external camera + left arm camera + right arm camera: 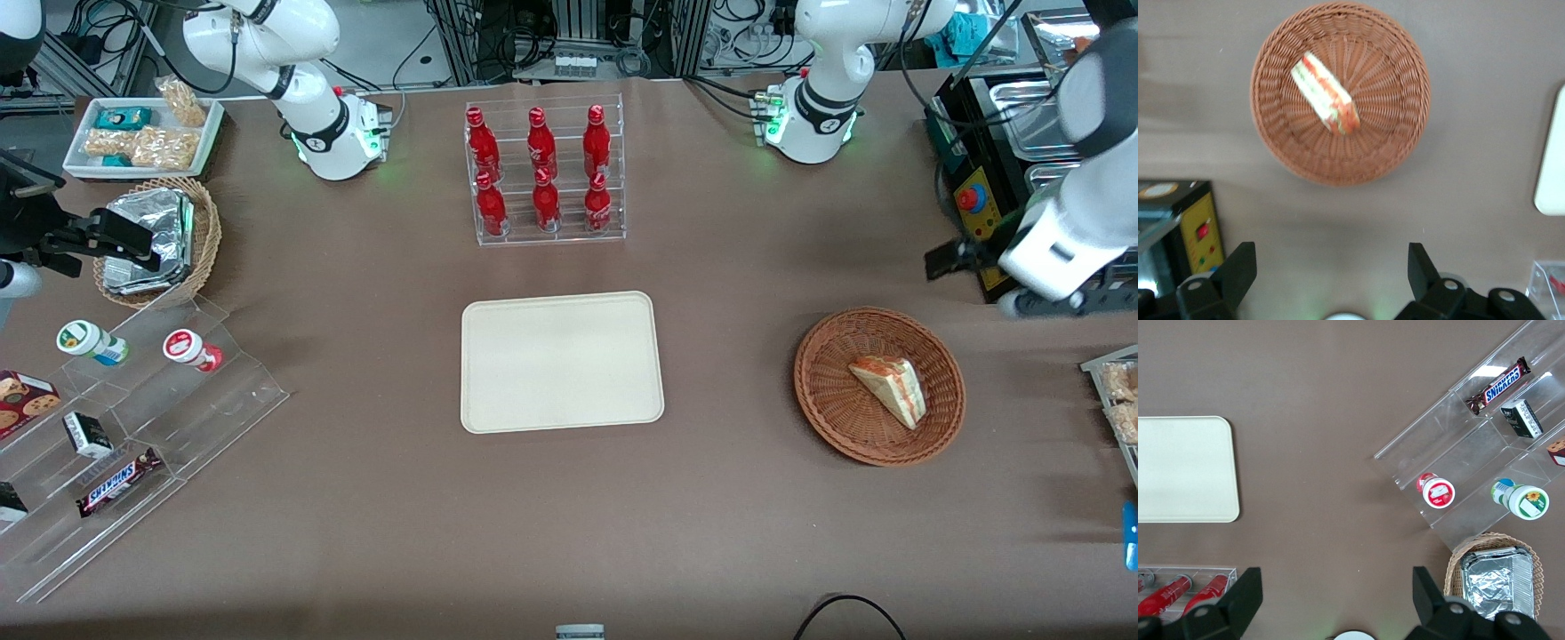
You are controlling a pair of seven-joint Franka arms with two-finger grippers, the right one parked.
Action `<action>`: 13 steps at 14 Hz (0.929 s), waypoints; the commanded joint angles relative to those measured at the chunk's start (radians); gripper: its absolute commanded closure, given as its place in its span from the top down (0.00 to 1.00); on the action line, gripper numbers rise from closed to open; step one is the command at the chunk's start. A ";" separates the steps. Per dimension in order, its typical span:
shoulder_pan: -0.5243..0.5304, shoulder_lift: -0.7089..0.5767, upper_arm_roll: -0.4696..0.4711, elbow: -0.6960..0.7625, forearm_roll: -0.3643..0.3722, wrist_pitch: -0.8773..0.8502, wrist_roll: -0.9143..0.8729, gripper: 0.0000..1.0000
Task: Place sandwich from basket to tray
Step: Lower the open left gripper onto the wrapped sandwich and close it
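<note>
We find the sandwich (890, 389) lying in the basket (822, 404) at the right of the front view, at the working arm's end of the table (356, 533), with the tray (561, 361) near the middle of the frame, well apart from it and bare. We judge the sandwich light and soft: a wedge of white bread with red-orange and pale green layers will squash under a hard pinch, and the filling could slide out. We would take hold across the two broad bread faces, near the thicker end of the wedge, closing gently. Since it lies flat on the wicker, we expect the fingers must reach down either side of it without snagging the weave.

The end effector (1331, 267) hangs above the table, beside the basket and clear of it. Its fingers (1238, 270) stand wide apart and hold nothing; we see bare table between them.
</note>
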 commanded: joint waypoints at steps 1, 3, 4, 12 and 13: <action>0.010 0.078 -0.002 -0.041 0.006 0.124 -0.012 1.00; 0.022 0.138 0.000 -0.063 0.006 0.205 -0.016 1.00; 0.036 0.163 -0.002 -0.071 0.004 0.237 -0.016 1.00; 0.039 0.240 0.000 -0.227 -0.003 0.604 -0.424 1.00; 0.039 0.247 0.000 -0.227 -0.003 0.616 -0.470 1.00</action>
